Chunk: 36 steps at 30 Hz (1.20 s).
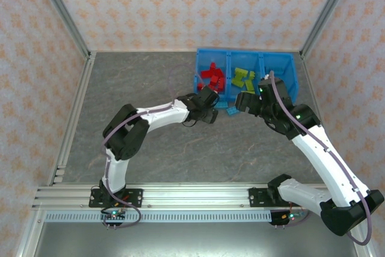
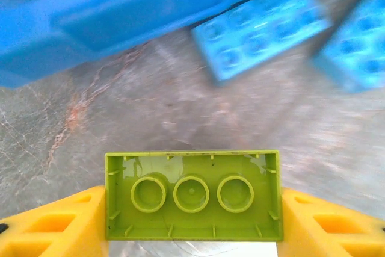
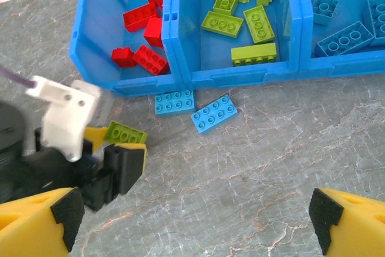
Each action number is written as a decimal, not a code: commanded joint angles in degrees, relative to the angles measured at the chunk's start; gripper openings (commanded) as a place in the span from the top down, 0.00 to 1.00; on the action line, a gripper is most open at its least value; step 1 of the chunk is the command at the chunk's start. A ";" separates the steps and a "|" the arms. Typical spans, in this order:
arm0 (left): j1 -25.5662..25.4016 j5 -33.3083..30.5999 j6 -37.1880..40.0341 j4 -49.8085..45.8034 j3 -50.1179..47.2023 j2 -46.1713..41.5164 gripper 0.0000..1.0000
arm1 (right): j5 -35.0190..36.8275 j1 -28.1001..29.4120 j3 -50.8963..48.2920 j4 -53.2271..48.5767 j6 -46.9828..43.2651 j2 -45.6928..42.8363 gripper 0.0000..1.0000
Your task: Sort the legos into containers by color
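The left fingers (image 2: 54, 227) are clenched on a yellow-green brick (image 2: 192, 194), low over the bench (image 3: 252, 167) just before the blue bin (image 3: 216, 75). Two light blue bricks (image 3: 174, 102) lie beside its front wall. The right fingers (image 3: 36, 224) stand released — wide apart, grasping nothing.

Left arm (image 1: 157, 112) reaches out from its base, elbow folded high, forearm stretched right across the middle. The left gripper (image 2: 192, 224) pinches a green brick (image 2: 192, 194) end to end between its yellow fingers, hollow underside facing the wrist camera. Right arm (image 1: 319, 148) arches up from the near right corner, wrist tipped down, the right gripper (image 3: 195, 218) with its jaws spread wide.
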 commanded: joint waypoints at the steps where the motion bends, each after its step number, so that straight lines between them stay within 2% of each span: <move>1: -2.39 -0.05 0.95 -0.35 3.59 -7.28 0.39 | 5.76 0.19 -0.59 1.21 2.60 -2.03 0.02; 4: -2.61 -3.29 2.47 -1.56 10.82 -4.04 0.39 | 9.29 0.18 -1.59 1.88 4.50 -4.69 0.01; 7: -2.47 -5.56 5.28 -2.01 20.83 3.52 0.39 | 11.56 0.20 -3.33 2.38 6.08 -7.86 0.01; 14: -0.59 -6.22 9.09 -5.71 52.62 24.26 0.38 | 12.46 0.18 -5.01 -0.04 8.00 -12.61 0.01; 17: -0.28 -5.35 10.91 -9.49 67.25 32.60 0.34 | 12.92 0.14 -5.00 -1.44 7.79 -13.79 0.01; 20: -0.31 -3.82 12.16 -8.14 72.59 36.11 0.27 | 13.40 0.16 -5.36 -1.77 7.26 -14.61 0.01; 24: -0.42 -2.97 12.05 -7.57 72.60 34.61 0.15 | 13.35 0.10 -6.10 -1.21 6.96 -14.47 0.01; 27: -0.66 -2.67 11.30 -11.03 71.24 31.27 0.12 | 13.21 0.16 -7.48 -0.01 7.19 -14.36 0.01; 29: -0.67 -1.75 10.29 -12.66 66.96 26.12 0.12 | 13.46 0.16 -8.83 1.33 6.83 -14.25 0.01; 31: -1.01 -0.81 10.02 -9.76 55.58 17.19 0.12 | 13.94 0.10 -10.56 2.43 6.70 -13.97 0.01; 32: -1.22 -0.37 10.10 -5.48 46.57 11.27 0.12 | 13.88 0.13 -11.71 3.24 6.47 -13.52 0.01; 34: -1.36 0.31 10.29 2.99 30.00 -0.67 0.12 | 12.19 0.09 -13.22 5.10 5.29 -11.50 0.01; 36: -1.43 0.63 10.91 6.59 18.24 -11.35 0.12 | 9.23 0.17 -13.89 7.01 2.79 -7.81 0.01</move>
